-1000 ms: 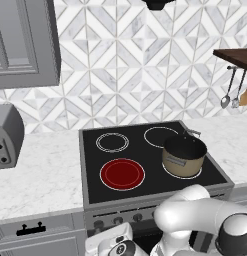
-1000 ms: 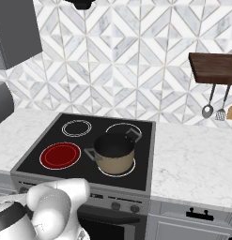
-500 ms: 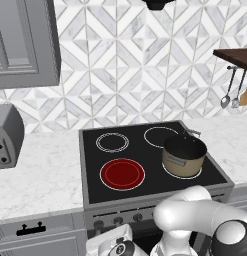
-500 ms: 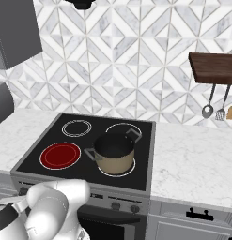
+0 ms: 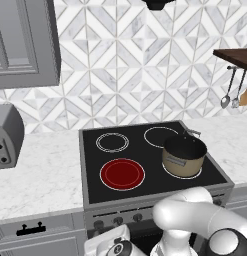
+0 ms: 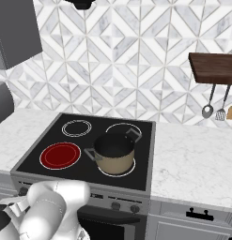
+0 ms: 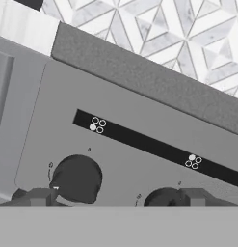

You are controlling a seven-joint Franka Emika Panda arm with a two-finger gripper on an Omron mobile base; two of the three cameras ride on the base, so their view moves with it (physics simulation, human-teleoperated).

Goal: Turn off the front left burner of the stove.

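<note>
Several knobs; four burners

front left burner glowing red, pot beside it

- A tan pot with a dark interior sits right of centre in the left base view, on a ringed circle of the black glass.
- A grey toaster stands at the left edge on the white marble counter.
- A dark wooden shelf fills the upper right of the right base view, with utensils hanging under it.
- A grey wall cabinet occupies the upper left.
- Patterned tiles cover the wall.
</note>
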